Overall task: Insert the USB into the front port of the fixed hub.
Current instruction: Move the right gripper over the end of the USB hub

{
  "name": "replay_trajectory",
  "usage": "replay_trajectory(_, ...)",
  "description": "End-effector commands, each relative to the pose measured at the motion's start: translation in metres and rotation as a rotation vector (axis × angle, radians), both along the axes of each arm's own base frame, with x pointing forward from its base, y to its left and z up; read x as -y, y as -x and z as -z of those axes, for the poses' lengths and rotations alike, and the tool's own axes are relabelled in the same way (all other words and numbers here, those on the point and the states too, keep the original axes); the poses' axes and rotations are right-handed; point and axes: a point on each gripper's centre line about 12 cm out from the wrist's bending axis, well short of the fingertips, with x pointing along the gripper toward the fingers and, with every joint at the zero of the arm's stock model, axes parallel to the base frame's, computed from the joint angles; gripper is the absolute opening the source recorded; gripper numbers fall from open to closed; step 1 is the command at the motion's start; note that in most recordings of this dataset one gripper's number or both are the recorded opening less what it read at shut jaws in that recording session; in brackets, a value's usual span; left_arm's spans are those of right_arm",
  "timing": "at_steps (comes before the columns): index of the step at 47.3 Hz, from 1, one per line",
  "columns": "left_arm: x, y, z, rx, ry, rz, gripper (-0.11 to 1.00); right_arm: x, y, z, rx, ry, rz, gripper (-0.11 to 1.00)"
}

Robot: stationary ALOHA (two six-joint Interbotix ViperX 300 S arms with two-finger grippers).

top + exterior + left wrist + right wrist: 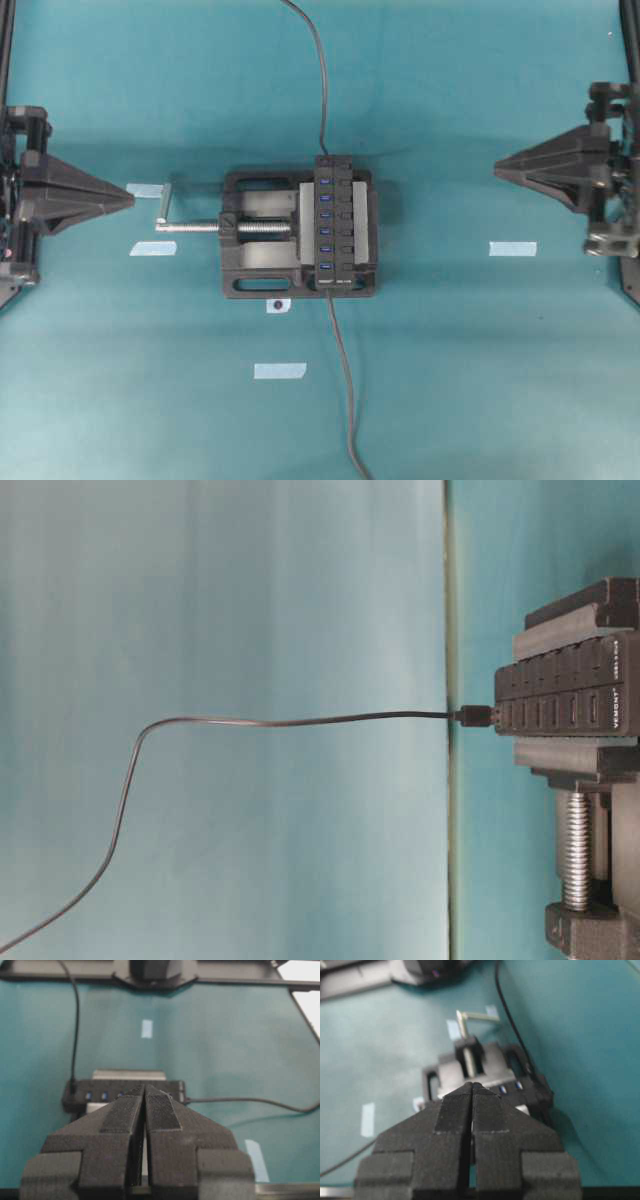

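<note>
Both grippers, left (132,198) and right (497,166), are seen pressed together, empty. Most hub (328,222) ports are hidden in wrist views. The USB (472,716) sits plugged in, well apart from both.

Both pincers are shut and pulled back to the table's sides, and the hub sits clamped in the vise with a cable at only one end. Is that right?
Not quite: the hub has a cable at both ends, as the overhead view shows. The rest holds: the left pincer and right pincer are shut and off to the sides, and the vise clamps the hub.
</note>
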Motion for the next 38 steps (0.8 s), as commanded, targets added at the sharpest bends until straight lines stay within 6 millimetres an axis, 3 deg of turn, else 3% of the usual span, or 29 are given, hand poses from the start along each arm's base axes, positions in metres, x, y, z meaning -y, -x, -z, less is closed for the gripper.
replay_trajectory(1, -0.002, -0.003, -0.009, 0.017, -0.004, -0.009, 0.00, 0.005, -0.007, -0.008, -0.005, 0.002, 0.015, -0.04)
replay_trajectory(38, -0.002, 0.002, 0.007, -0.121, 0.000, -0.010, 0.00, 0.026, -0.064, 0.024, -0.284, 0.010, 0.033, -0.04)
